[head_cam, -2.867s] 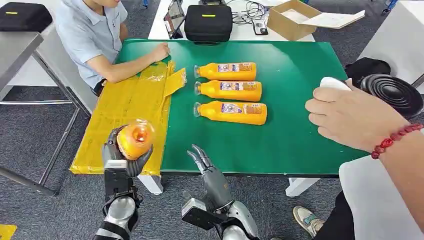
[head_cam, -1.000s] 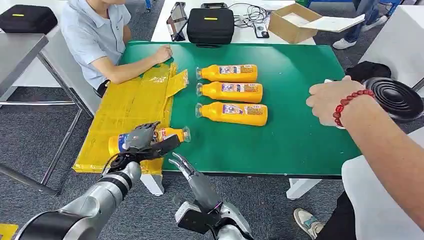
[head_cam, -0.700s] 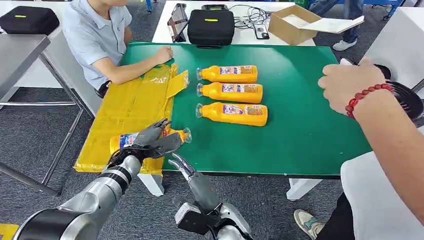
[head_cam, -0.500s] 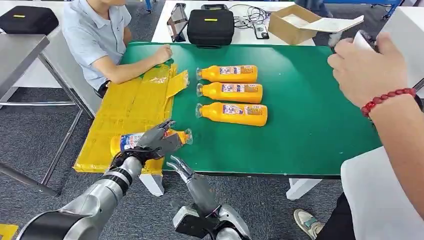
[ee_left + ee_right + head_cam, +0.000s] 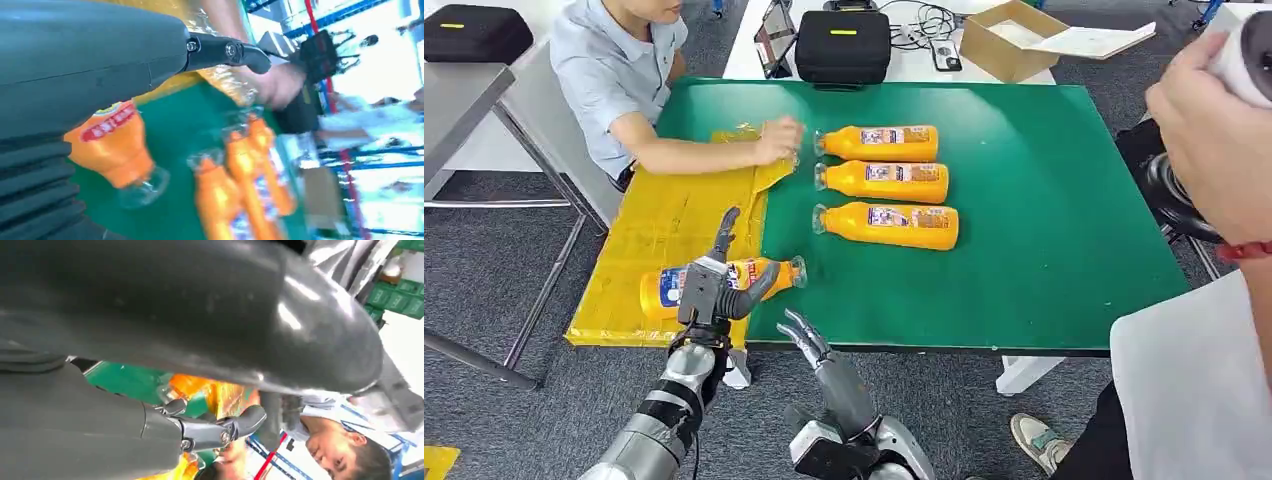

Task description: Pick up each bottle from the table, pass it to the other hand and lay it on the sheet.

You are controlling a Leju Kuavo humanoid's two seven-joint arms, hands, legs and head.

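- An orange plastic detergent bottle (image 5: 714,283) is being lain crosswise on the yellow plastic sheet (image 5: 664,225), cap overhanging the green bench (image 5: 1024,200).
- The left hand (image 5: 714,285) is being held over it, fingers (image 5: 725,228) spread; the right hand (image 5: 809,340), nearer the three waiting bottles (image 5: 884,185), is being held open-fingered.

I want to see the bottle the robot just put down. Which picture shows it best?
The head view: the whole bottle lies with its body on the yellow sheet and its cap end over the green table, the left hand open above it. The left wrist view shows its neck, blurred. The right wrist view shows an orange patch.
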